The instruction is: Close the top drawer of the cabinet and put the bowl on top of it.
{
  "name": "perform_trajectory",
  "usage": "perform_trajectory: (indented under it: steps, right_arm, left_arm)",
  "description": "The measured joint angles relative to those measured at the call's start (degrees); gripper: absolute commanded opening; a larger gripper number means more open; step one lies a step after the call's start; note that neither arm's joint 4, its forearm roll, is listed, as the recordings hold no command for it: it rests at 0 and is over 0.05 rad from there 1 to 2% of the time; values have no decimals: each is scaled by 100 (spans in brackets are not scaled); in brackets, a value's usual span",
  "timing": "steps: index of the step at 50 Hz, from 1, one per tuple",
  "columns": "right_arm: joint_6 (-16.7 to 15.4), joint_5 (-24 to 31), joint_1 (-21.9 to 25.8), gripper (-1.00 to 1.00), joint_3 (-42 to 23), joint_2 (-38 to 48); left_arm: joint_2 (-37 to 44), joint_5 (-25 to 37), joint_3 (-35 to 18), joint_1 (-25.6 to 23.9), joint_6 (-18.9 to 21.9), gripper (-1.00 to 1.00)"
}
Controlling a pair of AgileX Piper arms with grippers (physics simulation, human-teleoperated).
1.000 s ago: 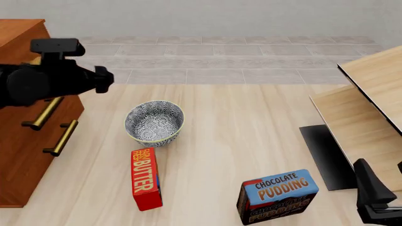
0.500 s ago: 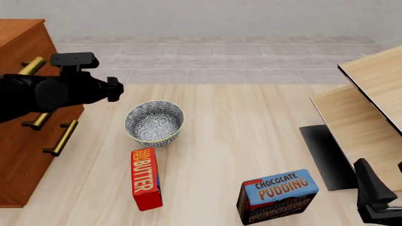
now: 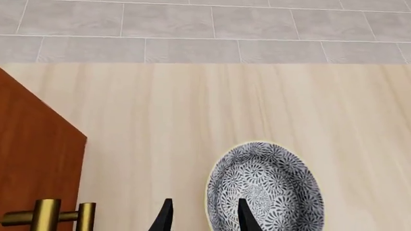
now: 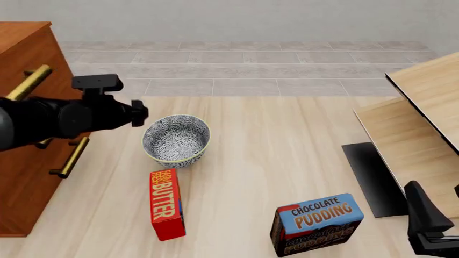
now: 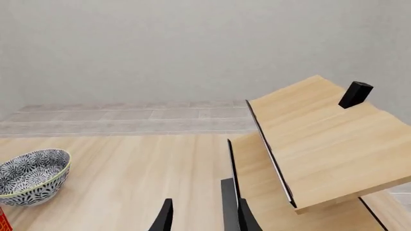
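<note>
Reddish-brown wood along the left side: the cabinet (image 4: 29,177), standing on the pale worktop (image 4: 287,140) with its brass handles facing the open middle. Seen from the front, looked as if the top drawer (image 4: 61,59) sat flush with the two fronts below it, so probably shut already, though partly masked by the left arm and not certain.

Found the bowl (image 4: 176,141) upright on the worktop, near the cabinet but apart from it, with the butter box (image 4: 165,204) just beside it on the near side and the pudding box (image 4: 316,224) well off to the right. Not yet lifted, not yet touched.

Hung the left gripper (image 4: 140,114) close by the bowl's cabinet-side rim, fingers (image 3: 165,214) spread and holding nothing. In the left wrist view, had one finger showing over the patterned inside and the other over bare worktop, the yellowish rim between them — most likely lined up that way to pinch the wall of the bowl, a rim grip suiting a deep, thin-walled dish better than a grasp across its full width. Height above the rim hard to judge.

Kept the right gripper (image 5: 202,216) low at the near right corner, by the slanted wooden panels (image 4: 423,107), fingers parted and empty — apparently parked clear of the work.
</note>
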Motion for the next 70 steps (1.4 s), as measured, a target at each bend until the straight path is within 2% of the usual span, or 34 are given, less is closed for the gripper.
perform_trajectory:
  steps: [70]
  right_arm:
    - [8, -20, -48, 100, -2, -6]
  left_arm:
    - [1056, -870, 358, -160, -267, 100]
